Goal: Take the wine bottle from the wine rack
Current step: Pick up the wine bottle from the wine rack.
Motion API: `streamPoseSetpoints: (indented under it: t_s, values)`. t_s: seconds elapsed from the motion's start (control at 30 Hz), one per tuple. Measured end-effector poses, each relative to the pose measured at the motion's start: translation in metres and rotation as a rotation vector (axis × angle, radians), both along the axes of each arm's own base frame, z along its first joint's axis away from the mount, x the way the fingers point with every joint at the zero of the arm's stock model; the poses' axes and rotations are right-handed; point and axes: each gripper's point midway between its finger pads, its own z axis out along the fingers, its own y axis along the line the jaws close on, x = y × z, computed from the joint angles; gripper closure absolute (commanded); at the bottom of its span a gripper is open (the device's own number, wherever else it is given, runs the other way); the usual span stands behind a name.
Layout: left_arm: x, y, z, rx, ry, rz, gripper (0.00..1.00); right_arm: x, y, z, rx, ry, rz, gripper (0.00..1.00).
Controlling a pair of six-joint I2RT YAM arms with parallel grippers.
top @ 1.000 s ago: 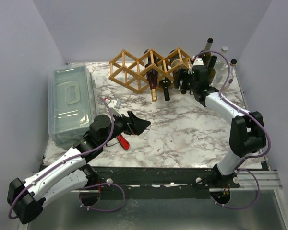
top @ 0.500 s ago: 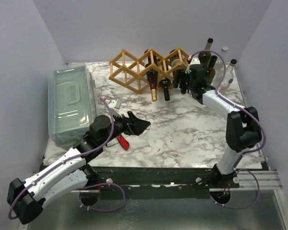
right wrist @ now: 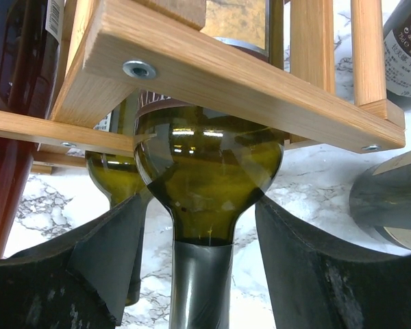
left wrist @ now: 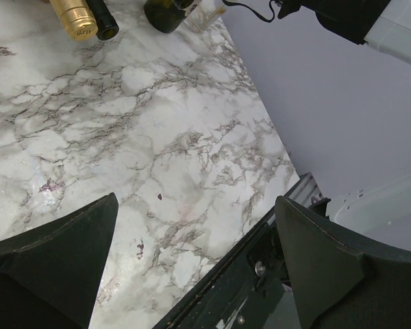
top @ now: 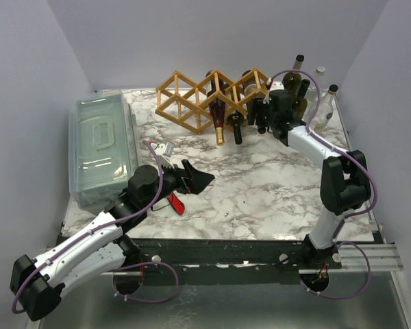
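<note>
Marble-look tabletop, plain lavender walls on three sides, wine rack sitting at the back. My right gripper is spread either side of the neck of the green wine bottle, which lies in the rack's right-end cell. My left gripper hangs wide open over the marble.

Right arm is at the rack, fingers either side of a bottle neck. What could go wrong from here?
1. The right gripper straddles the smooth neck of the green bottle without touching it yet; a grip there could slip during the pull.
2. A wine rack slat sits just over the bottle's shoulder, so lifting might drag the rack.
3. The dark bottle lies close and could get knocked.
</note>
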Motion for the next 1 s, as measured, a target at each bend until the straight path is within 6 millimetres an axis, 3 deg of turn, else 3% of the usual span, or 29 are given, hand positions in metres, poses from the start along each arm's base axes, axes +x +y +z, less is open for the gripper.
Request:
streamPoseSetpoints:
  t_s: [0.8,1.0]
  values:
    - [-0.0015,0.0019,-0.0011,-0.002,-0.002,0.002,0.01,0.0037,-0.0004,-0.0096,-0.021,0.046,-0.006,0.30]
    - [-0.0014,0.0020,-0.0011,-0.002,-0.002,0.003,0.01,0.0049,-0.0009,-0.0095,-0.028,0.044,-0.005,0.37]
